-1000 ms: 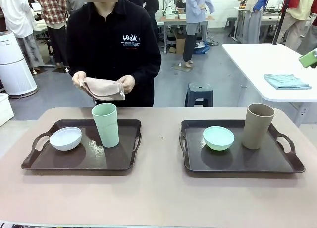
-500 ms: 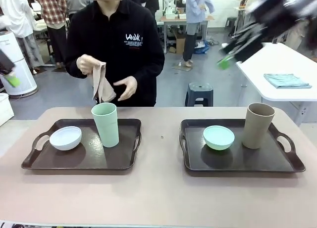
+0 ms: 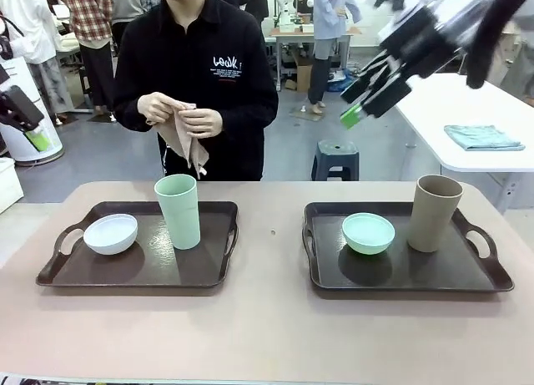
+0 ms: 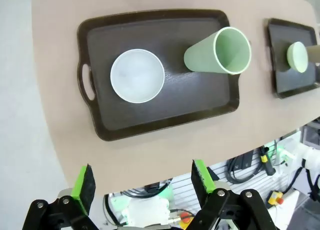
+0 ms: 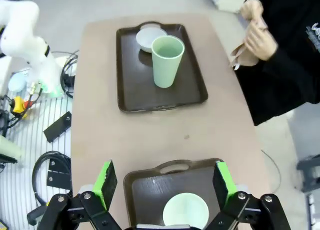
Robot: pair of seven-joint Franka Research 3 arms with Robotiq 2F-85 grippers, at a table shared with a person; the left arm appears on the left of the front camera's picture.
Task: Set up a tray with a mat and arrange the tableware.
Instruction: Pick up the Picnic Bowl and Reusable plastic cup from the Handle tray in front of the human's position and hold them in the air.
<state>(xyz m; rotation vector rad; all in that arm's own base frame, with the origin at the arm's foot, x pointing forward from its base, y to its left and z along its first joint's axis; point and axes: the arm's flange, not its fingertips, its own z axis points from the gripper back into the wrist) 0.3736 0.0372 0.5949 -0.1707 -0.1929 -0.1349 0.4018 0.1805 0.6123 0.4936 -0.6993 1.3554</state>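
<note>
Hovering high above the table, the right gripper [image 5: 164,182] and left gripper [image 4: 142,182] are spread wide and empty. The white bowl [image 3: 110,233] and pale green cup [image 3: 178,210] sit on the left tray [image 3: 58,272], the mint bowl [image 3: 368,232] and tan cup [image 3: 434,211] on the right tray [image 3: 501,281] (both bare of any mat). The person's hands [image 3: 175,116] hold a beige cloth [image 3: 190,147]; laying it and arranging the tableware look still to do.
</note>
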